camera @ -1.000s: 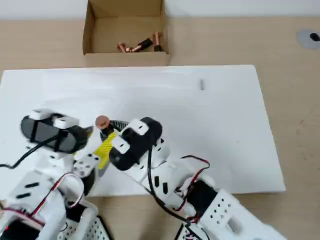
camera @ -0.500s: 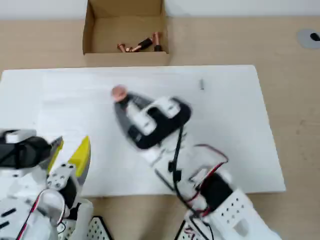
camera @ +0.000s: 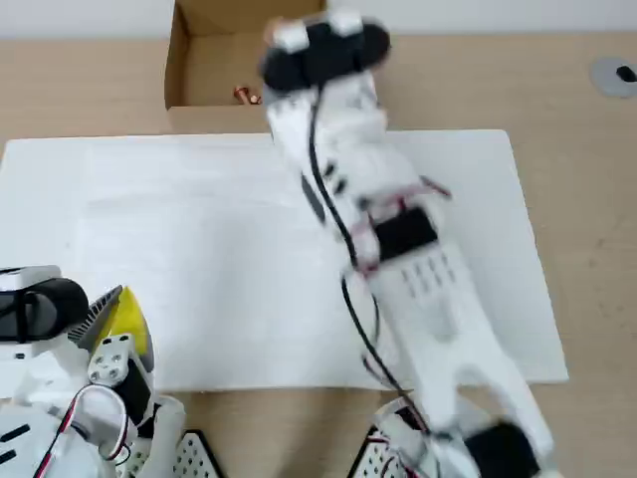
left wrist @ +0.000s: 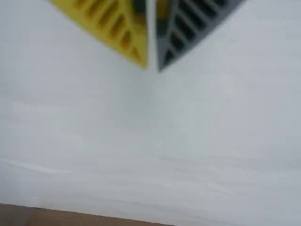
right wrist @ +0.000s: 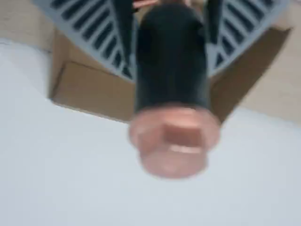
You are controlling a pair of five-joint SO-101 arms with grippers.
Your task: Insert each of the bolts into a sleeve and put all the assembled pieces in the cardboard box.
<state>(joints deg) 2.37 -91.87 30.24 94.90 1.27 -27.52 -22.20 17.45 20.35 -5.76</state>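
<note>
My right gripper (right wrist: 170, 47) is shut on an assembled piece: a black sleeve (right wrist: 171, 61) with the bolt's copper head (right wrist: 174, 141) sticking out of its end. It hangs at the front wall of the cardboard box (right wrist: 89, 89). From above, the right arm (camera: 328, 60) stretches across the white mat to the cardboard box (camera: 179, 70) and covers much of its inside. A copper piece (camera: 242, 96) lies in the box beside the arm. My left gripper (camera: 117, 299) rests at the mat's near left corner, its yellow and grey fingers (left wrist: 136, 47) shut on nothing.
A white mat (camera: 199, 219) covers the wooden table in front of the box. A small grey disc (camera: 617, 75) sits on the wood at the far right. The left wrist view looks down on bare mat (left wrist: 150, 141) near its edge.
The right arm has swung from the mat's middle out to the box, carrying the sleeve and bolt. The left gripper, open half a second ago, has shut.
</note>
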